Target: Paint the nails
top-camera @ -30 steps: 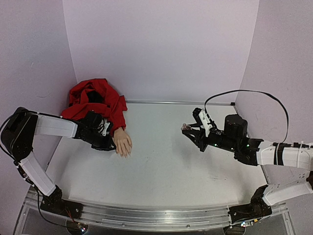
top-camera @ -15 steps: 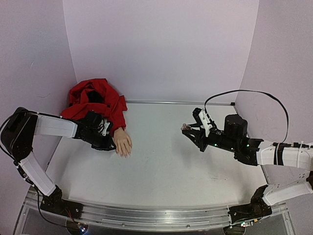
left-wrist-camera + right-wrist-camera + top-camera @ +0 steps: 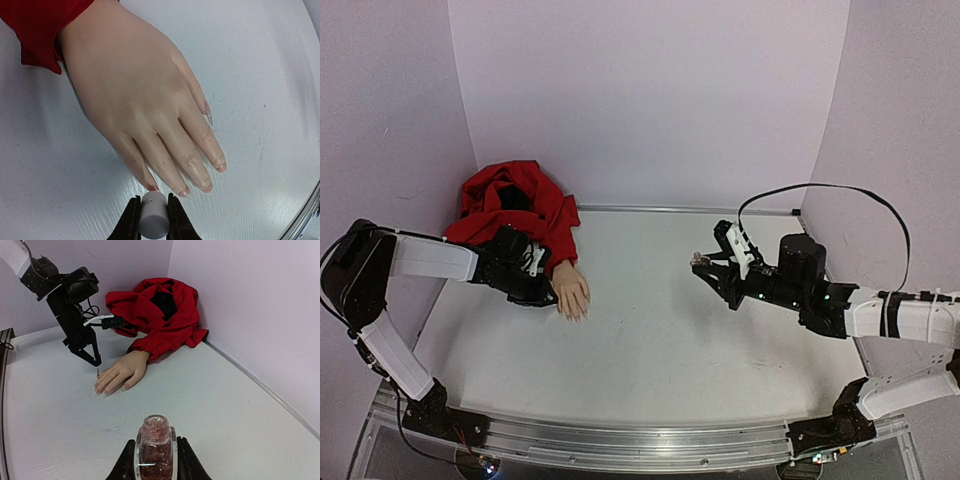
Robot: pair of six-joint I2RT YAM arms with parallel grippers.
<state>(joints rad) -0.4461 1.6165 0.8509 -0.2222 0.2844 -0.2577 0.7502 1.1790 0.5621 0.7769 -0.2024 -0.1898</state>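
Note:
The flesh-coloured mannequin hand point(image 3: 135, 95) lies palm down on the white table, its red sleeve point(image 3: 35, 30) at the wrist. Its pale nails point(image 3: 184, 191) point toward my left gripper point(image 3: 153, 198), which is shut on the white polish cap point(image 3: 153, 220). The cap's far end sits right at the nail of the outermost finger point(image 3: 151, 188); the brush itself is hidden under the cap. In the top view the left gripper point(image 3: 538, 287) is beside the hand point(image 3: 571, 292). My right gripper point(image 3: 156, 441) is shut on the open pinkish glitter polish bottle point(image 3: 155, 452), held upright above the table at the right point(image 3: 700, 261).
The red fabric point(image 3: 513, 205) is heaped in the back left corner against the walls. A metal strip point(image 3: 690, 210) runs along the back wall's foot. The right arm's black cable point(image 3: 840, 190) loops above it. The table's curved front edge point(image 3: 305, 210) lies well away from the fingertips.

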